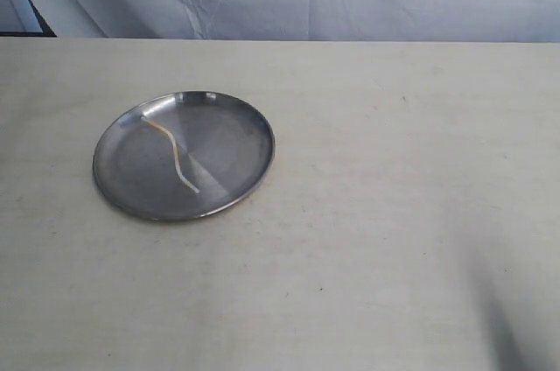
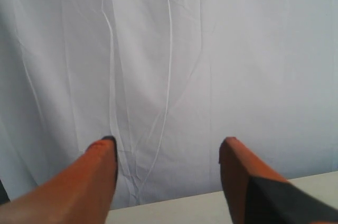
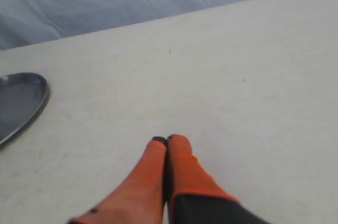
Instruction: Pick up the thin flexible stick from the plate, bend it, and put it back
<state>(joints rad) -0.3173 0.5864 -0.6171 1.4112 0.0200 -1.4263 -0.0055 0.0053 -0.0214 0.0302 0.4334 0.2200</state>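
Nearest the right wrist camera, the right gripper (image 3: 166,139) is seen with its two orange fingers pressed together, nothing between them, held above the bare pale table (image 3: 237,76). Only an edge of the plate (image 3: 37,97) is caught in that view, well off to one side of the fingertips. The left gripper (image 2: 168,147) is seen with its fingers spread apart and empty, pointed at the white cloth backdrop (image 2: 169,49) rather than at the work, with only a strip of table below it. Neither arm appears in the exterior view. There, the plate (image 1: 254,174) lies on the left half of the table, and the stick (image 1: 176,156) rests inside it, already kinked into a wavy line running from near the far rim toward the plate's middle. Since the stick looks bent and is back on the plate, the task is judged to be at or near its end; if a further pick were intended, several risks can be foreseen. The strand is very thin and lies flat on smooth metal, so it could be missed or pushed along by closing fingers. The light plate could be shoved or tipped if its low rim were struck on approach. A brittle strand could be snapped if it were pinched hard or bent too sharply. The closed right gripper would have to be opened first.
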